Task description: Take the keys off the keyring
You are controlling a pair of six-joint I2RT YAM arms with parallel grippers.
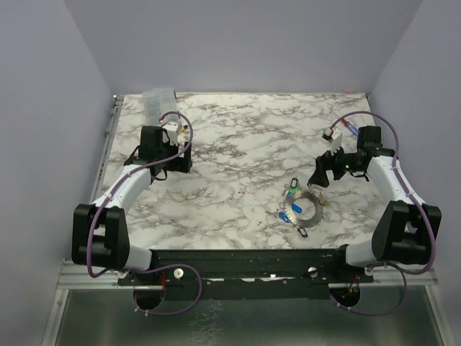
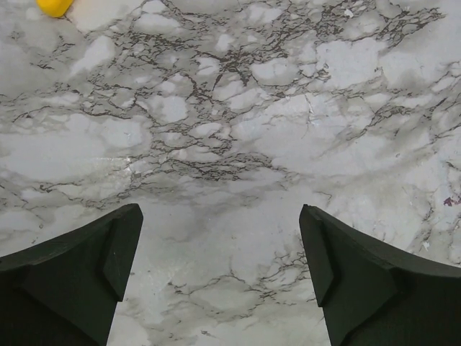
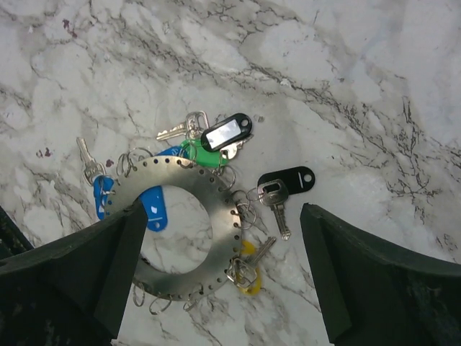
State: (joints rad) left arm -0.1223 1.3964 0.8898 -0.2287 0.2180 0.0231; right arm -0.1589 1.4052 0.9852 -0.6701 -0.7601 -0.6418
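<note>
Marbled white-and-grey table [image 1: 238,137] is enclosed by plain pale walls. At the far left corner a clear plastic container [image 1: 159,101] is seen.

Left side: the left gripper [image 2: 220,210] is held over bare marble, fingers spread wide, nothing between them. A yellow rounded object [image 2: 54,6] is cut off by the top left corner of the left wrist view; its kind cannot be told.

Right of centre, toward the near edge: the keyring [image 3: 173,173] lies flat on the table. It is noted as a wide grey metal disc with a large round hole and a row of small holes punched along its rim. Small wire rings are threaded through these holes, and the keys [image 3: 276,205] are carried on them, fanned around the disc.

- A blue tag [image 3: 101,196] with a silver key lies at the left edge.
- A second blue tag [image 3: 153,207] is folded into the hole.
- A green tag [image 3: 202,153] and a black tag with a white label [image 3: 227,131] lie at the top, a silver key beside them.
- A plain black tag [image 3: 288,179] is seen to the right.
- A yellow tag [image 3: 248,267] is partly hidden under the lower right edge.

Right side: the right gripper [image 3: 223,207] is positioned above the disc with its fingers parted and nothing grasped. In the wrist view one finger overlaps the disc's lower left; the disc is not touched.
</note>
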